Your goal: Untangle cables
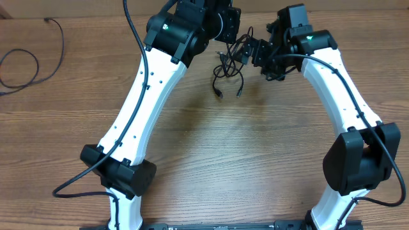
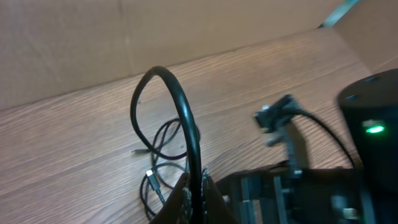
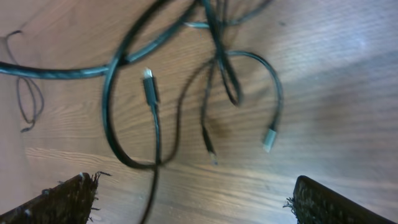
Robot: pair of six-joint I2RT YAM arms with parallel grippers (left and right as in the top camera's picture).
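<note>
overhead, the cables (image 1: 229, 71) sit tangled between both arms, with the left gripper (image 2: 196, 198) pinching one loop. the right gripper (image 3: 196, 188) hangs above them — fingers spread wide.

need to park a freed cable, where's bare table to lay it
Bare table between left arm and right arm, below the tangled cables; also outside the left arm, below the loose cord. Crowded at the tangle.
</note>
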